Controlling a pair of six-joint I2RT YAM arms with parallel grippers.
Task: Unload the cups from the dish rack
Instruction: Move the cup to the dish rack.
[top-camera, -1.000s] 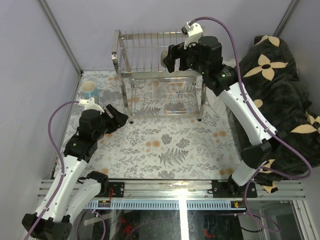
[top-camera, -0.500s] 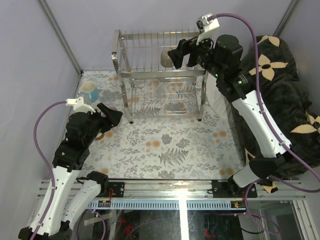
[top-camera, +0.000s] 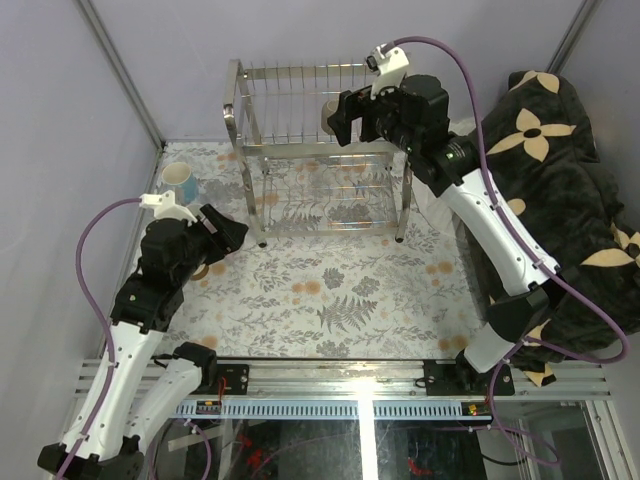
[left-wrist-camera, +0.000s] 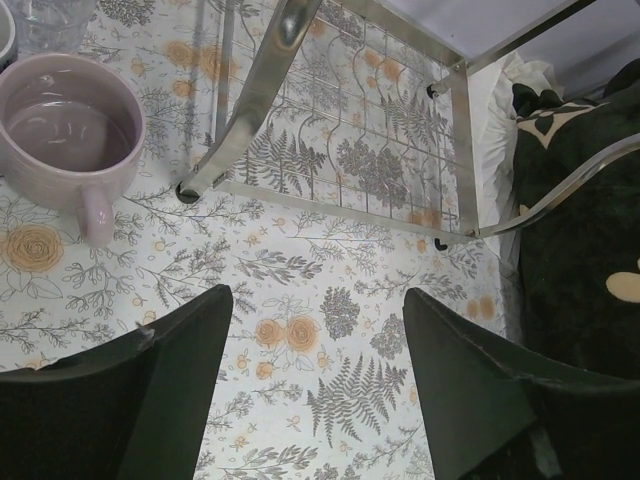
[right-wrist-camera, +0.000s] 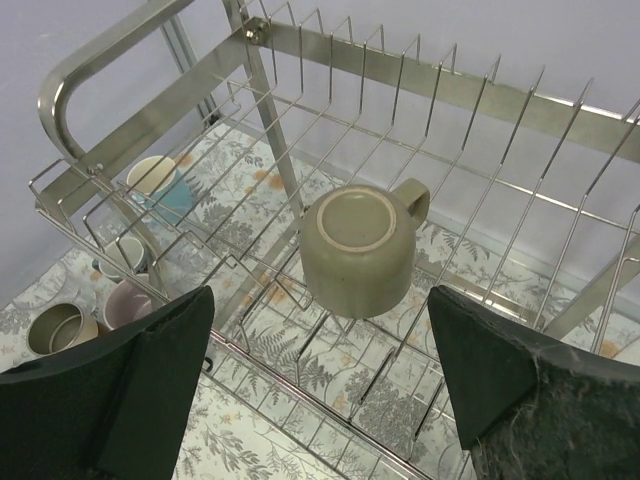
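The right arm is at the dish rack (right-wrist-camera: 500, 92); the right gripper (right-wrist-camera: 320, 400) — jaws wide apart, empty — has the olive-grey mug (right-wrist-camera: 358, 250) straight ahead, upturned on the upper tier, handle pointing away.

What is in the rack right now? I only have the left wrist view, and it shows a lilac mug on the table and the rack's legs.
Observer: One olive mug, upside down on the top tier of the rack.
Operator: Where is the right end effector?
Observer: The right end effector is up at that top tier, open. Its wrist view has the olive mug between its fingers, not gripped.
Operator: Any cups out that I can't see?
Observer: Yes, a blue mug stands upright on the table, left of the rack.
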